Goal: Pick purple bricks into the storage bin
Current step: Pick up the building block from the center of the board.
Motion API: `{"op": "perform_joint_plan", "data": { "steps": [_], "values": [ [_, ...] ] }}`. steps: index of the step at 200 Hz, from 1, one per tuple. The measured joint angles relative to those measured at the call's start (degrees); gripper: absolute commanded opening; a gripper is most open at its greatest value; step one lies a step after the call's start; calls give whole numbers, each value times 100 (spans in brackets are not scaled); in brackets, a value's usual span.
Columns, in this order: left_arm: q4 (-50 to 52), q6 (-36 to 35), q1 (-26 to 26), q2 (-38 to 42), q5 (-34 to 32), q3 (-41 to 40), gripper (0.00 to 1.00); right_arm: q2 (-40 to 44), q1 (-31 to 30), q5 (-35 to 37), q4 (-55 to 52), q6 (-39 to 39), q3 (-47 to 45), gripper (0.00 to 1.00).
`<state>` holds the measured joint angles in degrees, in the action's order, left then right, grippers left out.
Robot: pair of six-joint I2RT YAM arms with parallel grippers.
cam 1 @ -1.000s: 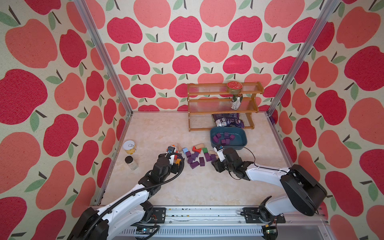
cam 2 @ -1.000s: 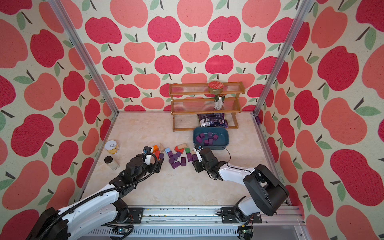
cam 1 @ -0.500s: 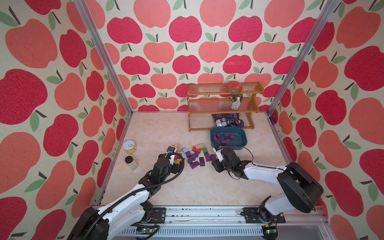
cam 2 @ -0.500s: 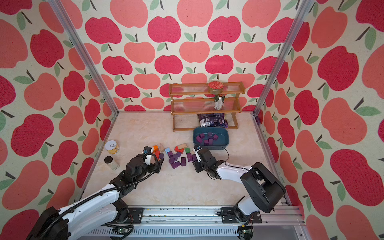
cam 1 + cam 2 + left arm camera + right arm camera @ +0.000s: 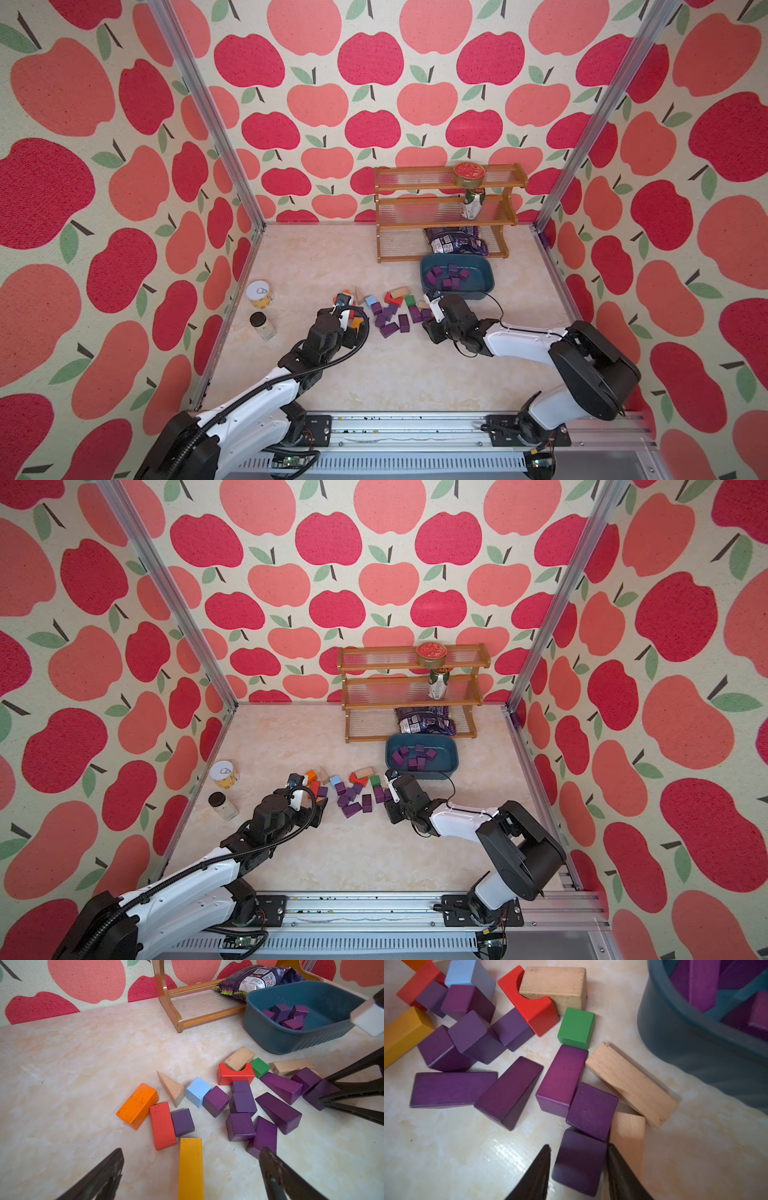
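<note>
The right gripper (image 5: 579, 1145) brackets a purple cube (image 5: 579, 1164) at the edge of the pile nearest the storage bin (image 5: 675, 1039). Its jaws stand narrow, one finger against the side of the cube that faces a tan block (image 5: 627, 1136), the other with a thin sliver of table showing, so I cannot tell whether the pinch is firm. To do this well, the squeeze probably needs to seat flat on both faces before any lift. The lift should then go straight up, since a second purple cube (image 5: 591, 1109) touches the far edge and could be dragged along. After that comes a short carry over the bin's rim to join the purple bricks (image 5: 446, 276) already inside. Many loose purple bricks (image 5: 390, 320) remain on the table. The right arm (image 5: 519, 345) stretches low across the table, wrist tipped down. The left arm (image 5: 270, 386) reaches to the other end of the pile, and the left gripper (image 5: 191, 1149) is wide open above a yellow block (image 5: 190, 1167), holding nothing.
</note>
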<state>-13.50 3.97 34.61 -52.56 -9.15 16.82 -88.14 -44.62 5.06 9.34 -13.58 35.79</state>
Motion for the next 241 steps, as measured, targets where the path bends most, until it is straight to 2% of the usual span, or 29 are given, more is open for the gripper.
{"op": "perform_joint_plan", "data": {
  "steps": [31,115,241],
  "values": [
    [0,0,0,0,0,0,99,-127,0,70,-37,2,125,38],
    [0,0,0,0,0,0,99,-260,0,245,-247,4,177,35],
    [0,0,0,0,2,0,99,503,0,481,-291,170,-26,34]
  ]
}}
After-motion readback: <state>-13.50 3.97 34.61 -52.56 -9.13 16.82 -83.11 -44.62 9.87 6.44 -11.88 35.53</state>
